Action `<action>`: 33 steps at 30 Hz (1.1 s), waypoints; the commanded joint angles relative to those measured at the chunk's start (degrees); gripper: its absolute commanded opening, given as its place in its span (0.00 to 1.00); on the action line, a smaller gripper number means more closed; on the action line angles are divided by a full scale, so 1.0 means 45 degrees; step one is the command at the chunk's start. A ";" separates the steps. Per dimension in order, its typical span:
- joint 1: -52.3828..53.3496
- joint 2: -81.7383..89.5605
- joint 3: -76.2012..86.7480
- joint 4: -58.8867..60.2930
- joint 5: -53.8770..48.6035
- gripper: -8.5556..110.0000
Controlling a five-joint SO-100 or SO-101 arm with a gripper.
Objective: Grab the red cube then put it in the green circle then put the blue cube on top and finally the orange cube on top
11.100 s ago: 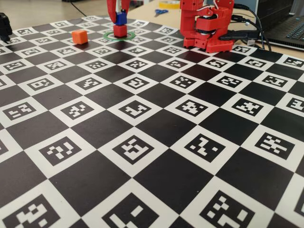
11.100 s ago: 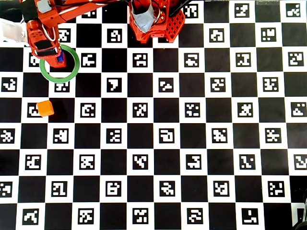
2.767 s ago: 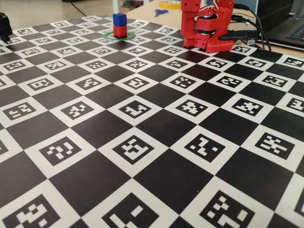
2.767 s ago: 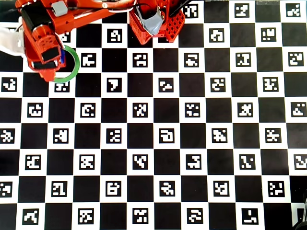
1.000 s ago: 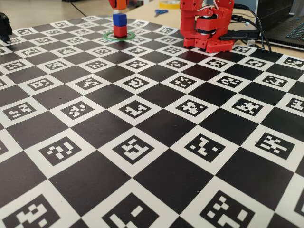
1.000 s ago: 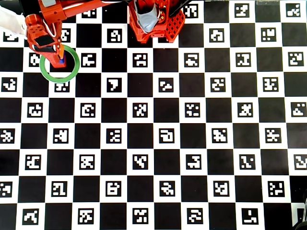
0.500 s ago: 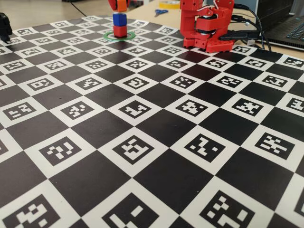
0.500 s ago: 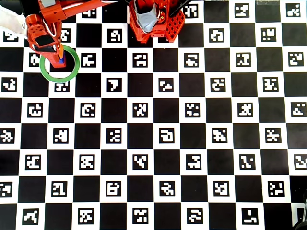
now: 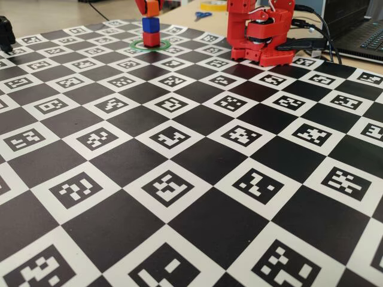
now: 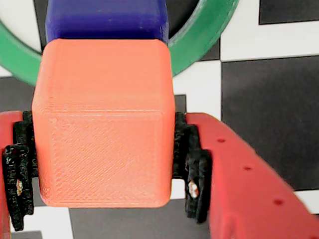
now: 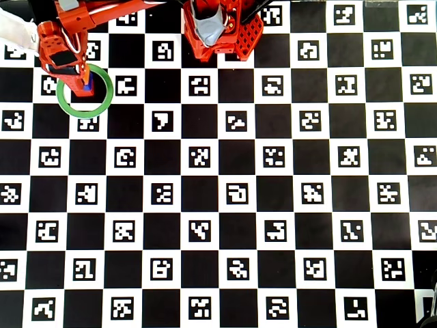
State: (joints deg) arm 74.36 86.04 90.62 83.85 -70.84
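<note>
The gripper point(image 10: 102, 164) is clamped on the orange cube point(image 10: 102, 122), just above the blue cube point(image 9: 150, 24), which sits on the red cube point(image 9: 151, 39) inside the green circle point(image 9: 136, 45), far left. They may already touch. Square the edges, lower gently, then release.

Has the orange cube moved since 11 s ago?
Yes. The orange cube has left the board left of the green circle; the gripper now holds it over the blue cube.
</note>
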 commanded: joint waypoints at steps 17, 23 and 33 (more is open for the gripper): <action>0.0332 0.0703 -0.0039 -0.0215 -0.0098 0.31; 0.0332 0.0703 0.0000 -0.0273 0.0020 0.40; 0.0293 0.0938 -0.1016 0.0645 0.0273 0.47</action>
State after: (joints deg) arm 75.06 86.04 90.79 84.73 -70.22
